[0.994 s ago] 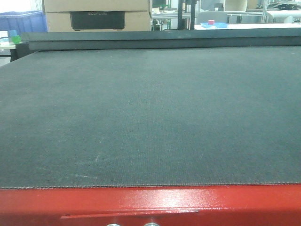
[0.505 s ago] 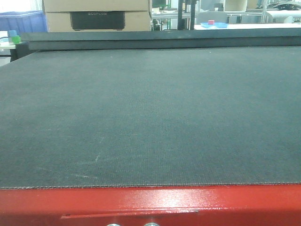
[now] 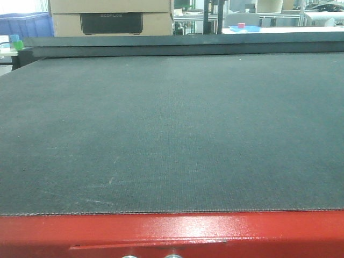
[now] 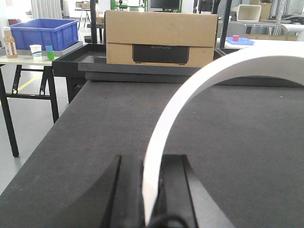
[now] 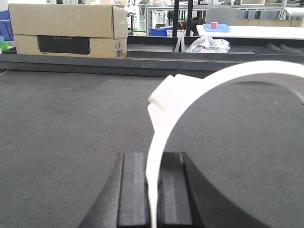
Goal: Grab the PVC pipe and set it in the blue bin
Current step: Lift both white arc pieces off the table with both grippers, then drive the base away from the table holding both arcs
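No PVC pipe in left gripper (image 4: 152, 161) jaws, white arm cable arcing up and right; no pipe in right gripper (image 5: 153, 159) jaws; blue bin (image 4: 43, 33) far ahead-left, nearer left arm.

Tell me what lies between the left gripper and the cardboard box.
Left wrist view: only bare dark mat and a black ledge separate the left gripper from the cardboard box.
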`<action>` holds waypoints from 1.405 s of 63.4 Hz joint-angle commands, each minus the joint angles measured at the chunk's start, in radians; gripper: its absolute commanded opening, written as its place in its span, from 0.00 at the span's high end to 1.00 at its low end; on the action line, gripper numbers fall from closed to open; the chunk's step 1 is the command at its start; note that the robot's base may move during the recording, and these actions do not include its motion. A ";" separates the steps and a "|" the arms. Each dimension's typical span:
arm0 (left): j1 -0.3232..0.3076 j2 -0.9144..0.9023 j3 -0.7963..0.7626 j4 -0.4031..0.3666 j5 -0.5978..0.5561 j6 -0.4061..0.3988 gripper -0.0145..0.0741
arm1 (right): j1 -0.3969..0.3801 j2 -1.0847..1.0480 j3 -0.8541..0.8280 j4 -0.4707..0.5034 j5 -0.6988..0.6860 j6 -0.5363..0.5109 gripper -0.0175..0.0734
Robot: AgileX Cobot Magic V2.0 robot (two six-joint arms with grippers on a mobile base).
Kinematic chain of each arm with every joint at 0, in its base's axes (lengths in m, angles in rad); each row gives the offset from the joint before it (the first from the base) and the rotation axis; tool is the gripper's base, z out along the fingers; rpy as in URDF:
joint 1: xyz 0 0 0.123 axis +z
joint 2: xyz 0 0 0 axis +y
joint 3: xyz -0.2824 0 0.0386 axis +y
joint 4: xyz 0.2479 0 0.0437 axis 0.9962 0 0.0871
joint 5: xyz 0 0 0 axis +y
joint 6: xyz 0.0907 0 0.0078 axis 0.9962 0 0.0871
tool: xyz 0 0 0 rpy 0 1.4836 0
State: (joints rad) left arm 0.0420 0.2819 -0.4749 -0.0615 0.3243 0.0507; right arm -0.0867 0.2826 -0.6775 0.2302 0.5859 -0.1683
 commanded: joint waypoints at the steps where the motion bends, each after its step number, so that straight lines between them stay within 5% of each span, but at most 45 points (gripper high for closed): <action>1: 0.005 -0.004 -0.001 -0.010 -0.037 -0.006 0.96 | 0.001 -0.003 0.002 -0.010 -0.025 -0.005 0.99; 89: 0.003 -0.004 -0.001 -0.010 -0.035 -0.006 0.96 | 0.001 -0.003 0.002 -0.010 -0.025 -0.005 0.99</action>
State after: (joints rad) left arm 0.0420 0.2819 -0.4749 -0.0615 0.3243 0.0507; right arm -0.0867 0.2826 -0.6775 0.2302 0.5859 -0.1683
